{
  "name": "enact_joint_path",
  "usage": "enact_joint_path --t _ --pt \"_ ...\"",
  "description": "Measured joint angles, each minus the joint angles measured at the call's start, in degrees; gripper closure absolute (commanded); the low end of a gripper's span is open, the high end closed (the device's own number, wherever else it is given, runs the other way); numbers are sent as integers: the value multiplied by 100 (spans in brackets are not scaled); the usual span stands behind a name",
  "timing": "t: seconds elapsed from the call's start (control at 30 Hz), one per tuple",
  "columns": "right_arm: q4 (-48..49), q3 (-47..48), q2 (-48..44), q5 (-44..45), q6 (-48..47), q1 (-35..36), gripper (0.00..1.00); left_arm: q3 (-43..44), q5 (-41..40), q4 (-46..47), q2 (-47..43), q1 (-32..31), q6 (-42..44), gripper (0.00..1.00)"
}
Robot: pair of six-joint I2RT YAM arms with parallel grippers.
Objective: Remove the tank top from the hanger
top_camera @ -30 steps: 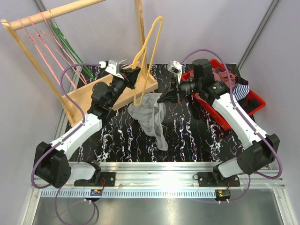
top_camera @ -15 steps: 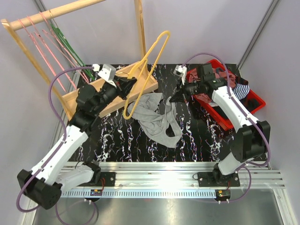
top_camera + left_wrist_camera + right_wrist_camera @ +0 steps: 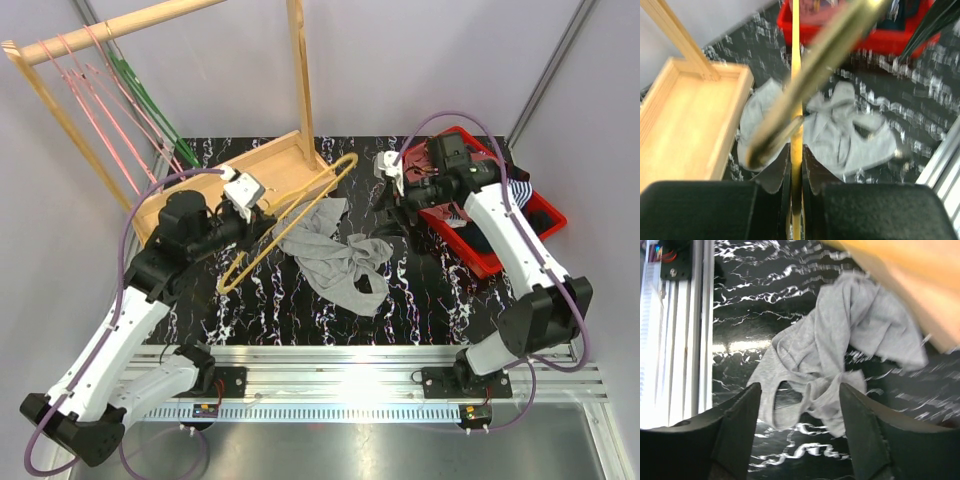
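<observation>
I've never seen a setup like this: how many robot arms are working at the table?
2. The left arm holds the yellow hanger near the wooden tray; the right arm is over by the red bin.

Tank top point(image 3: 335, 258) open from near side — hanger point(image 3: 825, 62), wooden tray point(image 3: 275, 165) crowd left.

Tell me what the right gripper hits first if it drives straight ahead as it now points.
Likely the gray tank top, lying crumpled on the table right ahead of the open right gripper; depth is unclear.
</observation>
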Motion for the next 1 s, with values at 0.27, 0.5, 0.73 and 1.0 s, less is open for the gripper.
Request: enact_joint_path --t 0.27,0.5,0.73,1.0 --pt "-1606 951 -201 -428 -2258 573 22 31 245 -1364 120 -4 951 100" --pt "-1613 1325 129 -411 -2354 1364 22 74 654 -1593 313 -151 1309 100" --pt "-1259 1766 623 -411 -2114 1561 23 105 881 -1633 367 -352 1394 100" --pt "-1246 1880 944 -511 -1805 1770 28 105 1019 -1609 369 -444 1390 100"
